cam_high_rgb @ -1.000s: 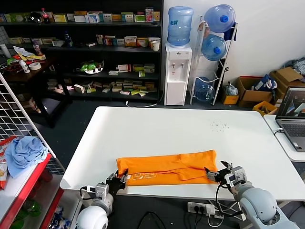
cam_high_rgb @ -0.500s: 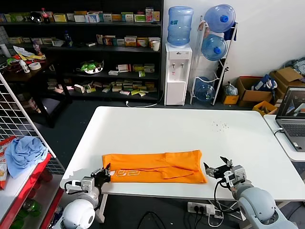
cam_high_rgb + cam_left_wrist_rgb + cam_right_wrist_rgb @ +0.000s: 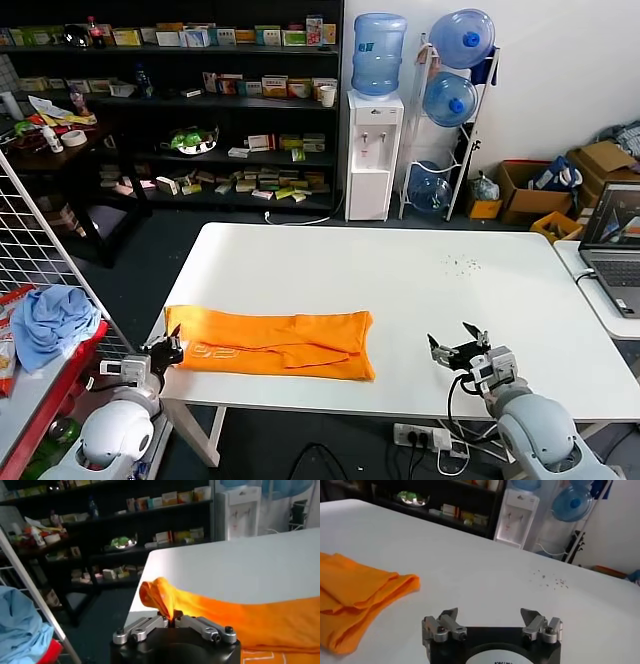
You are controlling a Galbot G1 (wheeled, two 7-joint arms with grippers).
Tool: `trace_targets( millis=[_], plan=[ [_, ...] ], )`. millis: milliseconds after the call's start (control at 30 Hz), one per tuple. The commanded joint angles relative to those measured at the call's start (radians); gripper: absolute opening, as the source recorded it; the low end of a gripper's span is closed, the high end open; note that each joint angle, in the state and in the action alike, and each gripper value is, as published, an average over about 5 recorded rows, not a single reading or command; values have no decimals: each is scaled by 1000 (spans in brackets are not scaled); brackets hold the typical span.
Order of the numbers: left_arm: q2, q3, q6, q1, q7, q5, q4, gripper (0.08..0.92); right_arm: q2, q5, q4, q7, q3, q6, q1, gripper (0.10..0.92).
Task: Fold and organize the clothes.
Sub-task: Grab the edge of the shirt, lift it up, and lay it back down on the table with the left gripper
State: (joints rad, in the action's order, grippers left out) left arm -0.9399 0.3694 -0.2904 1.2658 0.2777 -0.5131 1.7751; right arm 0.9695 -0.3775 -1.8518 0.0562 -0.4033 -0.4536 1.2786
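The clothes are one orange T-shirt (image 3: 275, 343), folded into a long strip with a white logo print, lying on the white table (image 3: 400, 280) at its front left. My left gripper (image 3: 172, 349) is at the table's left front corner, shut on the shirt's left end. In the left wrist view that pinched end (image 3: 162, 597) bunches up between the jaws of the left gripper (image 3: 171, 620). My right gripper (image 3: 458, 349) hovers open over the table's front edge, well to the right of the shirt, with nothing in it. The right wrist view shows the shirt's right end (image 3: 360, 592) lying apart from the right gripper (image 3: 490, 616).
A wire rack (image 3: 45, 270) with a light blue cloth (image 3: 50, 318) stands left of the table. A laptop (image 3: 612, 245) sits on a side table at the right. Dark shelves (image 3: 200, 100), a water dispenser (image 3: 374, 150) and spare bottles (image 3: 452, 95) line the back.
My left gripper closed on the shirt's left end and dragged the whole shirt leftward along the front edge. The right gripper stayed in place, open.
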Motion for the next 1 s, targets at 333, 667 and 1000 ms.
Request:
trace_targets(
  millis=[333,667,1000],
  plan=[
    [-187,-338,-3,-112,52,-94,169,124,89,162,48,52,-26,316,29,823],
    [-385,-503,-9,-224,80,-98,27,124,123,177,66,56,-37,331,33,823],
    [-497,-571,-10,-264,94,-81,-85,124,126,173,76,54,-30,325,27,823]
  ],
)
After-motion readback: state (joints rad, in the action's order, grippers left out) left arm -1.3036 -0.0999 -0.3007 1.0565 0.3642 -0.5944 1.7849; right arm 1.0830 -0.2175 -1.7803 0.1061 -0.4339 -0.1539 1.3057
